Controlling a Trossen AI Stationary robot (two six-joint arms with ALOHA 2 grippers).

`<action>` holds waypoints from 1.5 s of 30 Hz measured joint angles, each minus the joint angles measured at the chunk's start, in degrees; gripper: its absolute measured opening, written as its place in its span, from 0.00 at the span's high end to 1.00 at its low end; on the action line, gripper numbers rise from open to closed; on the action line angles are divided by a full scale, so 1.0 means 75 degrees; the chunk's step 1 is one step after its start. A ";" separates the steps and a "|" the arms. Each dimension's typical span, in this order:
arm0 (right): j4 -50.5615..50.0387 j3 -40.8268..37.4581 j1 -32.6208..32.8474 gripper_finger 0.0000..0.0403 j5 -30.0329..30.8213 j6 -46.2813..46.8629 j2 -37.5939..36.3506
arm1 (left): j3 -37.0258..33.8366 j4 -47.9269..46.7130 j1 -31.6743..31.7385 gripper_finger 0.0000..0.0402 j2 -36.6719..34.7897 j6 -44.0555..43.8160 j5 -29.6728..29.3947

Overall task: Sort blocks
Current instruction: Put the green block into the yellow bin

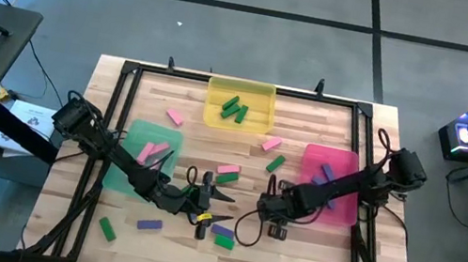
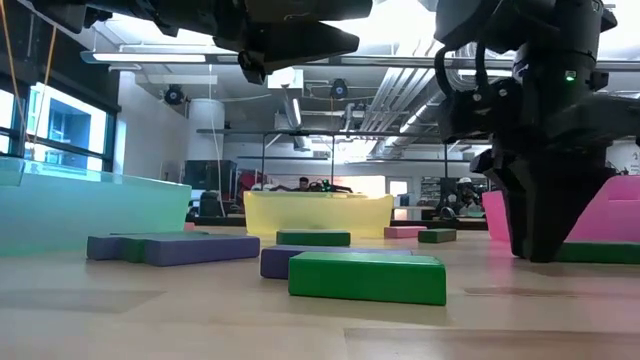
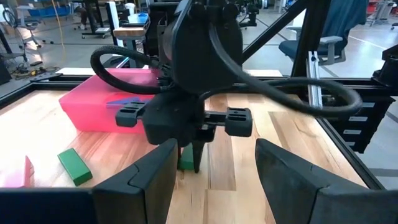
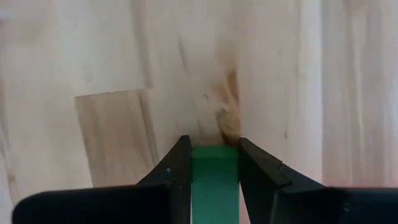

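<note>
Two dark robot arms are working over a wooden worktop (image 1: 326, 261) scattered with small coloured blocks. The right claw (image 1: 278, 226) is pointing down near the middle of the worktop, its two fingers (image 4: 180, 168) pinching a green block (image 4: 214, 180) that is touching or just above the wood. The left claw (image 1: 202, 224) is hovering close beside it, fingers (image 3: 152, 180) spread apart and holding nothing.

Three trays are sitting on the worktop. The yellow tray (image 1: 218, 83) at the far edge is holding a few green blocks (image 1: 236, 109). The green tray (image 1: 133, 130) on the left is holding pink blocks (image 1: 153, 150). The pink tray (image 1: 313, 152) on the right is holding blue-purple blocks (image 1: 326, 173).

Sorting is looking partly done, perhaps under half. Many blocks are lying loose: pink ones (image 1: 175, 117) near the yellow tray and mid-worktop, a green one (image 1: 275, 164) beside the pink tray, another green (image 1: 107, 229) and a purple (image 1: 149, 224) near the front left, and a purple and green pair (image 1: 223, 236) by the claws. The pinched green block probably belongs with the greens in the yellow tray, well away from where it is now.
</note>
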 joint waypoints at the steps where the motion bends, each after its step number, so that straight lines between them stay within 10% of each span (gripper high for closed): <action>1: 0.0193 -0.0011 0.0004 0.81 0.0007 -0.0150 -0.0017 | 0.0000 0.0000 0.0000 0.49 0.0000 -0.0012 0.0000; 17: 0.4795 -0.0002 -0.1467 0.81 0.4035 -0.3810 -0.1480 | 0.0000 -0.0019 -0.0232 0.49 -0.0095 -0.0249 -0.0020; 23: 0.6934 0.0011 -0.3536 0.81 0.1932 -0.5004 -0.1376 | 0.0002 -0.0966 -0.0869 0.49 -0.0950 -0.0256 -0.0808; 33: 0.9324 0.0009 -0.6398 0.80 -0.0570 -0.3041 0.0330 | 0.0003 -0.2621 -0.1869 0.49 -0.2043 -0.0266 -0.3192; 45: 0.8362 0.0012 -0.6813 0.80 -0.0646 -0.3142 0.1197 | 0.0003 -0.3162 -0.2110 0.49 -0.2043 -0.0730 -0.3812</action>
